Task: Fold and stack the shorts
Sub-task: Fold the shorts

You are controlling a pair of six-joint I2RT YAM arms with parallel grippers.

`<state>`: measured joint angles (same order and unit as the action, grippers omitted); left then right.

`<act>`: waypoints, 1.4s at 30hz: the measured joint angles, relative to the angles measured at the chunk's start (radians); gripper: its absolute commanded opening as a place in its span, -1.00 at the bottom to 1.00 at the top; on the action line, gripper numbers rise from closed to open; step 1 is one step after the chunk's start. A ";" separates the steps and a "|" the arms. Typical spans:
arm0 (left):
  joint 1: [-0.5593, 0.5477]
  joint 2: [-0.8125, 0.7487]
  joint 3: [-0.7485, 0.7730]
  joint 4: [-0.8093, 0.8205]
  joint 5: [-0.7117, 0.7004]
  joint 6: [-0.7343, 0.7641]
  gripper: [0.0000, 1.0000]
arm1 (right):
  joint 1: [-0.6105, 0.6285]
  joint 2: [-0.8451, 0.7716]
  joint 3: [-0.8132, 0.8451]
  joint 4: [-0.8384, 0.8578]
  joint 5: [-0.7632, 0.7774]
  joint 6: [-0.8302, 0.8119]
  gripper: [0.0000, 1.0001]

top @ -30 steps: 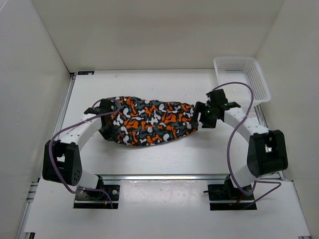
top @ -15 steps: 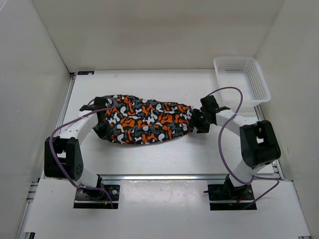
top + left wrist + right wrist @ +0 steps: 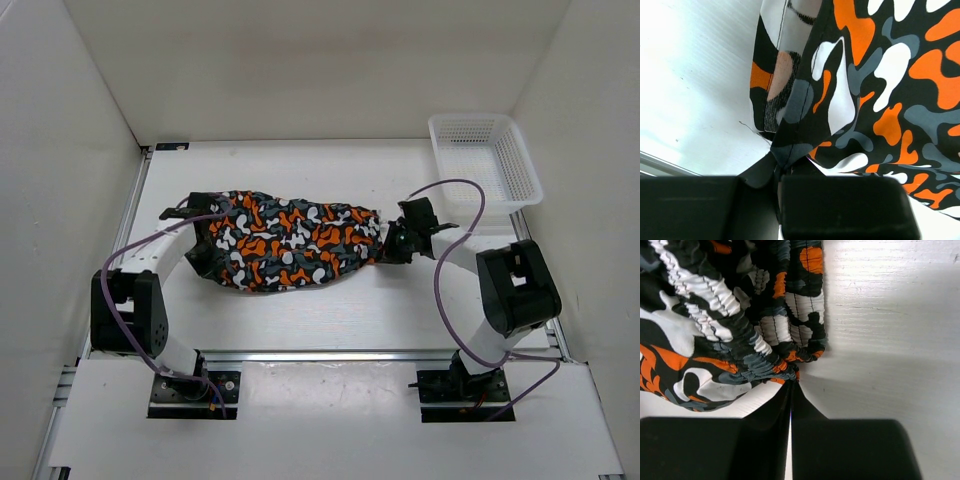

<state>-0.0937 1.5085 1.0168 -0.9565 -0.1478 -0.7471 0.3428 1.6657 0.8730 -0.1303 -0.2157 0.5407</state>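
shorts (image 3: 290, 240) lie mid counter (image 3: 330, 310); left hand (image 3: 203, 240) at left end, right hand (image 3: 386, 248) at right end; basket (image 3: 528, 165) in far right corner.

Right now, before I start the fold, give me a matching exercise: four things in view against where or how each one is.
Things:
1. left gripper
2. right gripper
3. shorts
4. white basket

Places or states:
A. empty, in the far right corner
B. shut on the gathered elastic waistband end
C. stretched out between both grippers
D. shut on a flat, stitched corner

Pairs: 1-D, 2-B, 3-C, 4-A
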 measured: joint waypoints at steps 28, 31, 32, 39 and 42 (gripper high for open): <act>0.007 0.006 0.058 -0.031 0.001 0.039 -0.79 | 0.012 -0.008 0.443 -0.146 0.063 -0.053 -1.00; 0.007 0.006 0.060 -0.032 0.002 0.045 -0.79 | 0.013 0.032 0.571 -0.146 0.078 -0.064 -1.00; 0.007 0.005 0.060 -0.032 0.002 0.046 -0.79 | 0.013 0.039 0.588 -0.145 0.082 -0.069 -1.00; 0.007 0.004 0.063 -0.035 0.010 0.053 -0.79 | 0.011 0.180 0.511 -0.158 0.140 -0.078 -1.00; 0.007 0.003 0.063 -0.035 0.011 0.056 -0.79 | 0.011 0.262 0.452 -0.184 0.162 -0.072 -1.00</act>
<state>-0.0868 1.5120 1.0798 -0.9913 -0.1368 -0.6910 0.3534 1.9274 1.3247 -0.3145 -0.0540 0.4683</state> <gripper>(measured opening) 0.132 0.002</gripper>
